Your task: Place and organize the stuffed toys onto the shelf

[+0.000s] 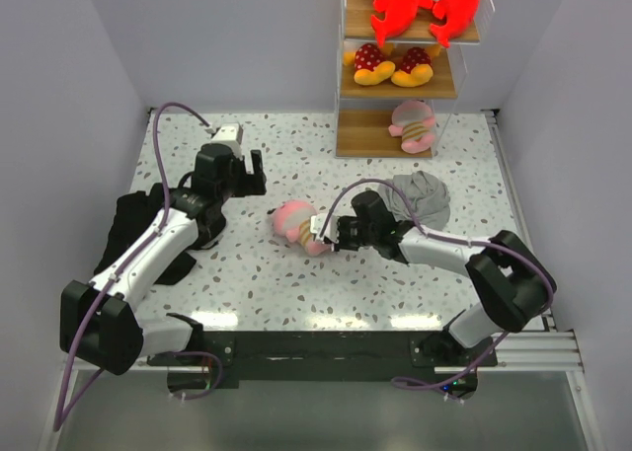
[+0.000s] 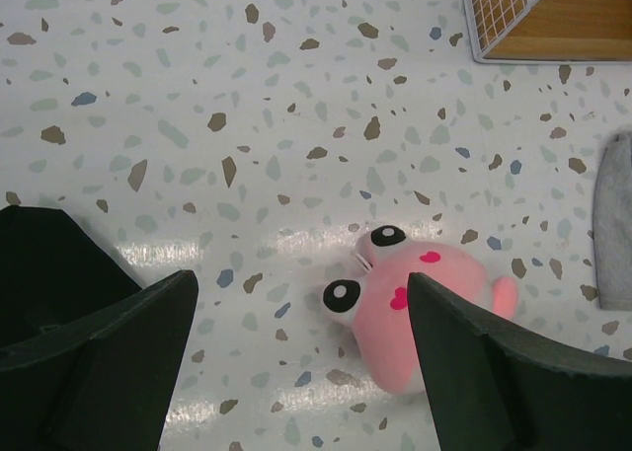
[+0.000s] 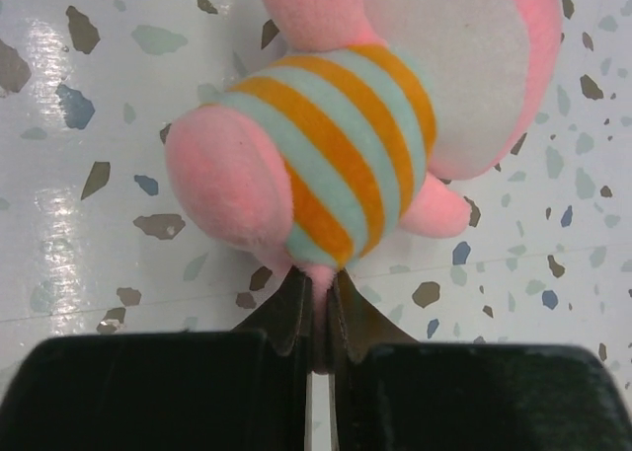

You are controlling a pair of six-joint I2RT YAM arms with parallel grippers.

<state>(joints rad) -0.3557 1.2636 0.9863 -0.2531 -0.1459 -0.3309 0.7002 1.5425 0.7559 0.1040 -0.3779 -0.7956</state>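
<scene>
Right jaws: the right gripper point(image 3: 318, 285) has its fingers pressed together on a thin pink end at the bottom of the pink toy point(image 3: 336, 155).
Left jaws: the left gripper point(image 2: 301, 357) has its fingers wide apart and holds nothing.
Toy direction: the pink toy lies on the table point(image 1: 296, 283). Its long axis goes about left to right in the top view, with the head away from the right gripper, toward the left, and the body end at the fingers.
Toy look: soft pink plush, a shirt with orange and pale blue-green stripes, two black and white eyes, and small red marks on the face.
Toy and left jaws: the toy is apart from the left gripper, between the two arms.
Shelf: the shelf point(image 1: 357, 135) stands at the far side, right of centre. Two red-and-white toys point(image 1: 425, 2) are on the top board, two yellow-orange toys point(image 1: 393, 64) on the middle board and one pink toy point(image 1: 413, 125) on the bottom board.
Cloths: a grey cloth point(image 1: 420, 196) lies just beside the right arm, and a black cloth point(image 1: 133, 229) lies under the left arm.
</scene>
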